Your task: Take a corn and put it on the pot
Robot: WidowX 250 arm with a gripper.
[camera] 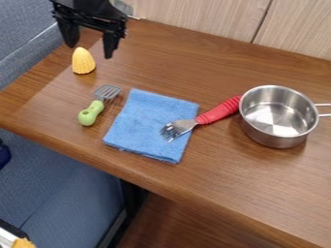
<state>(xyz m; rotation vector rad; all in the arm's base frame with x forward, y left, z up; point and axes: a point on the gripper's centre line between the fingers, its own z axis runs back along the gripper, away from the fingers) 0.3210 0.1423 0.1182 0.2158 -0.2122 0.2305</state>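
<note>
- pincer [90, 52] spread above the corn cob [82, 62], up-left of the cloth [145, 121], prob to straddle it
- saucepan [278, 116] upright, right of the cloth, mouth up for the drop imo

Below the fingers [111, 44], a brown wood-grain table [168, 58] is seen, its top softly lit. Behind the fingers, pale wood-grain panels [194, 10] are divided by a dark seam [262, 22]. To the picture's left of the fingers, blue-grey upholstery [21, 29] is seen past the table's edge. Well apart from the fingers, below the table's near edge, a dark leg [132, 196] and a brown floor [174, 227] are seen.
</note>
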